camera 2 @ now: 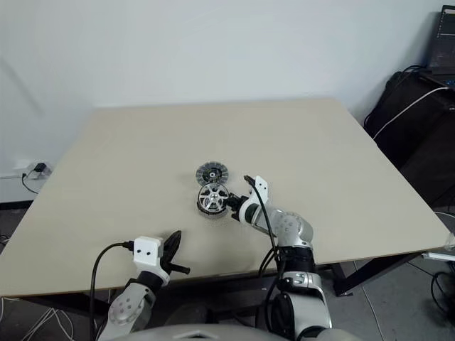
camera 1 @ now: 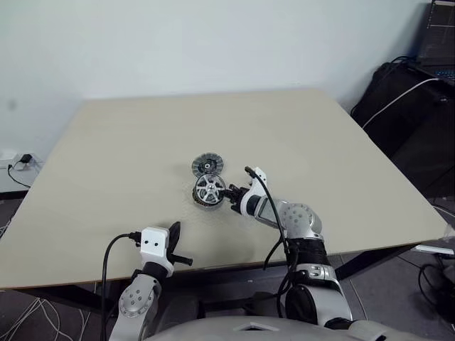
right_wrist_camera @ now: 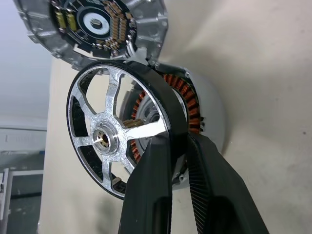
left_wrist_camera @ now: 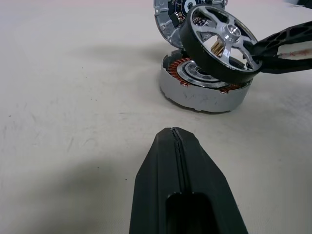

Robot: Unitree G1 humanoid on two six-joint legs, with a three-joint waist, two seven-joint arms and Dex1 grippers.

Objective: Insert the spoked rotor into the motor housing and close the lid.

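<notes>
We see our right gripper (right_wrist_camera: 178,146) grasping the black rim of the shiny spoked rotor (right_wrist_camera: 117,131), tilted over the coppery motor housing (left_wrist_camera: 204,90). The ribbed lid (camera 1: 207,166) lies just beyond on the pale table (camera 1: 106,163). Our left gripper (left_wrist_camera: 178,141) is clenched.

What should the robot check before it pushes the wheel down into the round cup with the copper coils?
1. Right end effector pinches the spoked rotor by its black rim: ok.
2. Rotor sits flat in the motor housing: not ok, it is tilted, one edge resting on the housing.
3. Housing stands open side up on the table, coils showing: ok.
4. Lid is out of the way: not ok; it lies right beside the housing, close against the rotor's raised edge.
5. Left end effector is shut and well clear of the parts, near the table's front edge: ok.
6. Rotor hub lines up with the housing's centre: cannot tell.
</notes>
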